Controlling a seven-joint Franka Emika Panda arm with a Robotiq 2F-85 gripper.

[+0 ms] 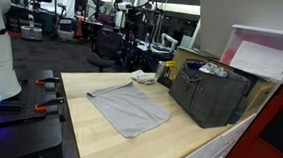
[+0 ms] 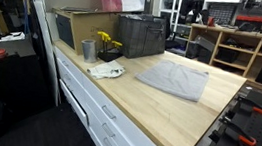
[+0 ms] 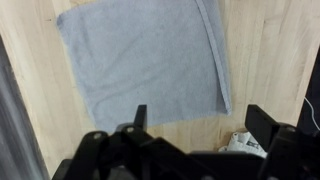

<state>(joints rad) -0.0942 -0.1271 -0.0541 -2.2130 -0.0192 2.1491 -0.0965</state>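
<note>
Gripper hung above the grey cloth, jaws spread wide, holding nothing. Cloth lay flat mid-counter, near the dark bin. Looked like the approach stage; next move would need a descent onto a cloth edge.

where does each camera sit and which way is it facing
Exterior view: beside the wooden table, looking across the grey cloth to the dark crate; the arm shows at the left edge.
Exterior view: off a table corner, facing the drawer front; the cloth and crate show again.
Wrist view: straight down on the cloth, open fingers at the bottom edge.
</note>
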